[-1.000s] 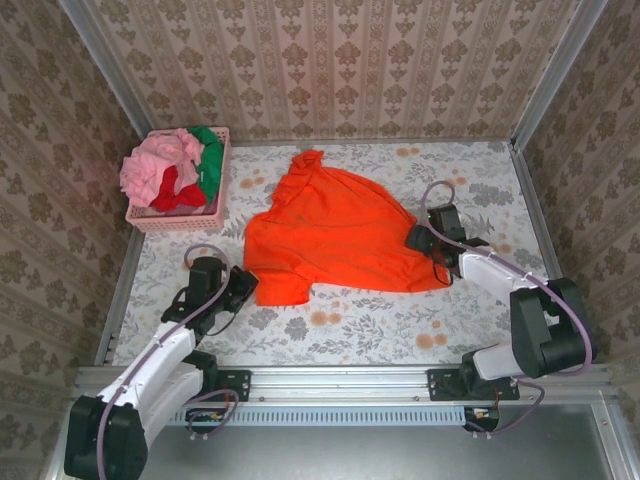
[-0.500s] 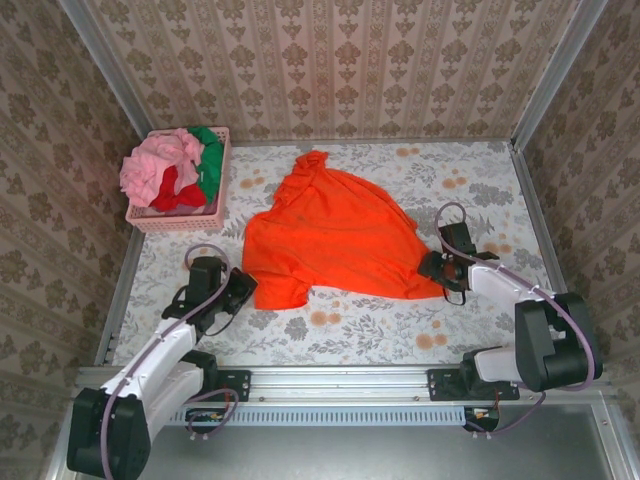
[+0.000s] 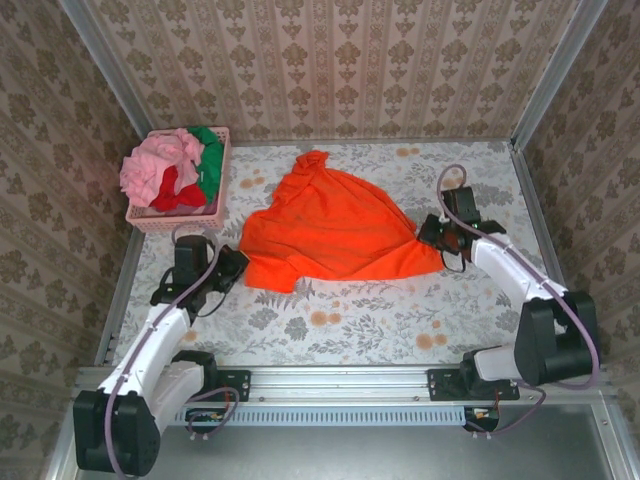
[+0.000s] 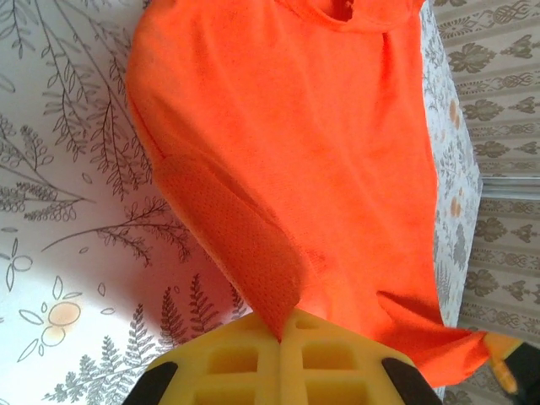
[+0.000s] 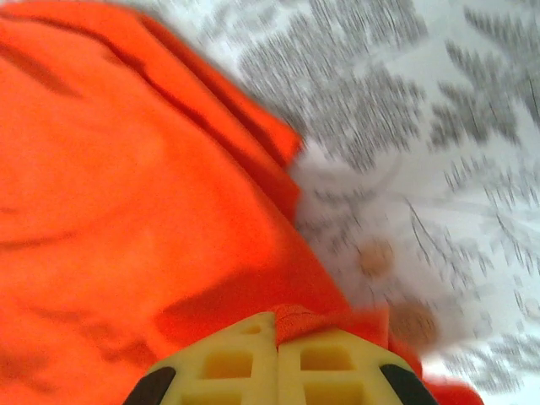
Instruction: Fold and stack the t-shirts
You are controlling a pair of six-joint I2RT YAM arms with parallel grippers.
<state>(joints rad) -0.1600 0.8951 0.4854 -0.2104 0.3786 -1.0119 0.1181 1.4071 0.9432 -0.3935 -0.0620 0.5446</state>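
Observation:
The orange t-shirt (image 3: 335,225) lies spread across the middle of the floral table, bunched toward the far end. My left gripper (image 3: 237,266) is shut on its near left corner; in the left wrist view a strip of the orange t-shirt (image 4: 253,253) runs into the closed yellow fingers (image 4: 228,359). My right gripper (image 3: 430,236) is shut on the near right corner, and the orange t-shirt (image 5: 126,211) is pinched between its closed yellow fingers (image 5: 329,359). Pink, red and green t-shirts (image 3: 170,170) sit piled in the basket.
A pink lattice basket (image 3: 178,221) stands at the far left of the table. Patterned walls close in the back and both sides. A metal rail (image 3: 340,380) runs along the near edge by the arm bases.
Both grippers have risen with the shirt's near corners, the left one also moving away from me and leftward. The shirt's near edge has been dragged toward the far side.

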